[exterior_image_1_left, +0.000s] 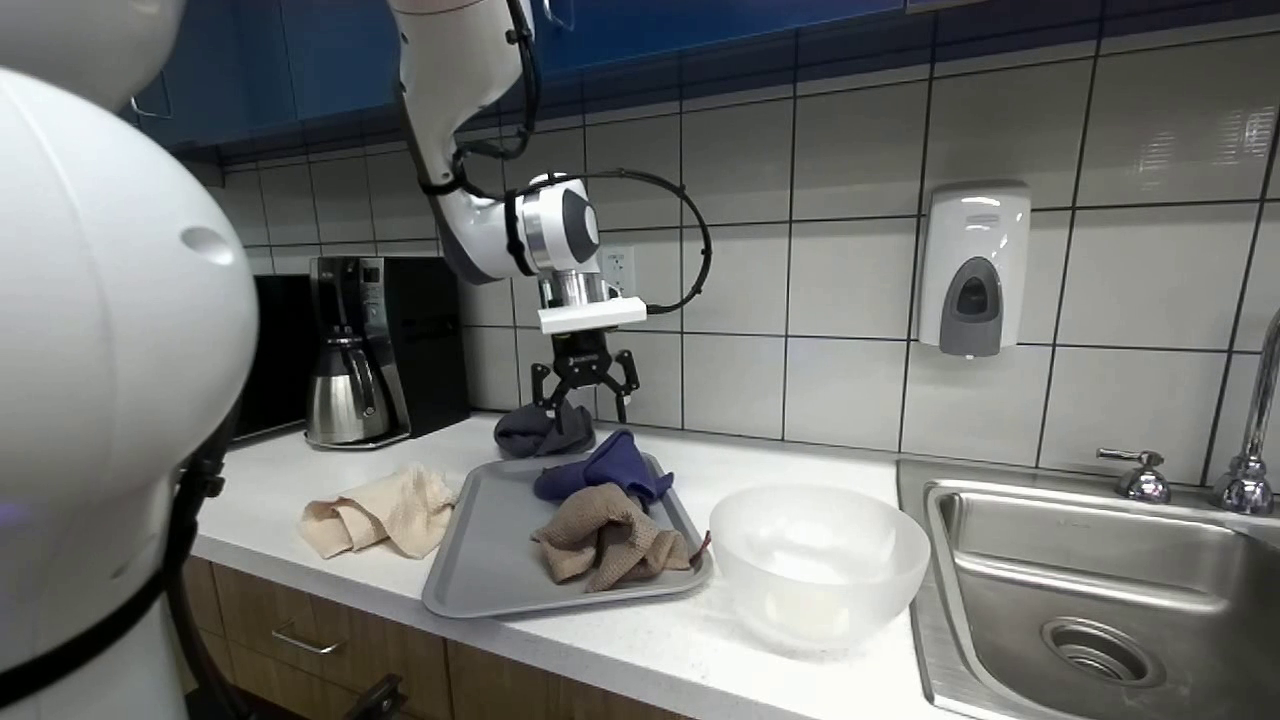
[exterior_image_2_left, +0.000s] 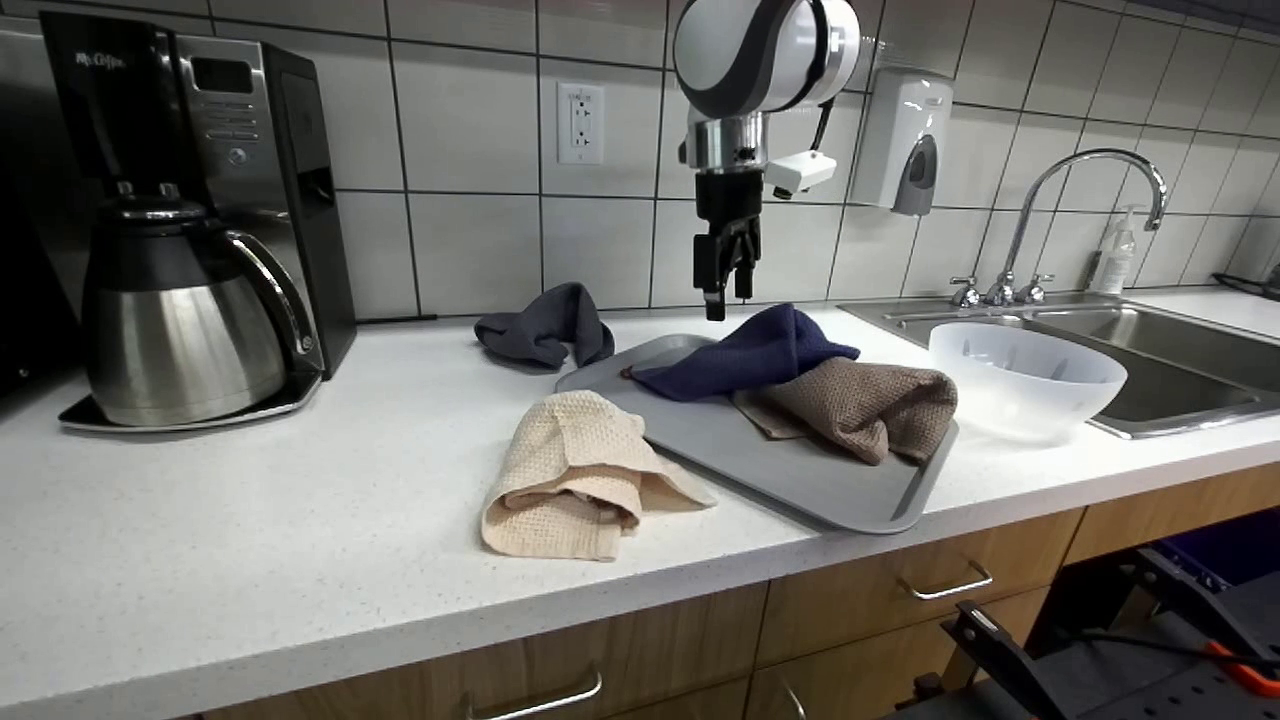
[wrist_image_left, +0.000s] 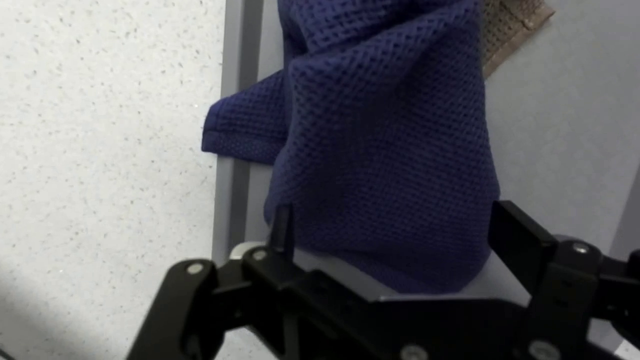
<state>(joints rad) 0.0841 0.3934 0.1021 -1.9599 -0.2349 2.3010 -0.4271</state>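
My gripper (exterior_image_1_left: 589, 413) is open and empty, fingers pointing down, above the grey tray (exterior_image_1_left: 490, 565). In the wrist view its fingertips (wrist_image_left: 391, 210) are spread wide over the near end of a crumpled navy blue cloth (wrist_image_left: 385, 135). In both exterior views the fingers are above the blue cloth (exterior_image_2_left: 755, 355), apart from it. A brown cloth (exterior_image_2_left: 875, 405) lies bunched beside the blue one on the tray. A dark grey cloth (exterior_image_2_left: 545, 328) lies on the counter behind the tray. A cream cloth (exterior_image_2_left: 575, 475) lies folded on the counter beside the tray.
A frosted white bowl (exterior_image_1_left: 820, 570) stands between the tray and the steel sink (exterior_image_1_left: 1080, 600). A coffee maker (exterior_image_2_left: 190, 250) stands at the other end. The tiled wall, with a soap dispenser (exterior_image_1_left: 975, 270) and an outlet (exterior_image_2_left: 580, 123), rises behind the counter. Blue cabinets (exterior_image_1_left: 680, 30) hang overhead.
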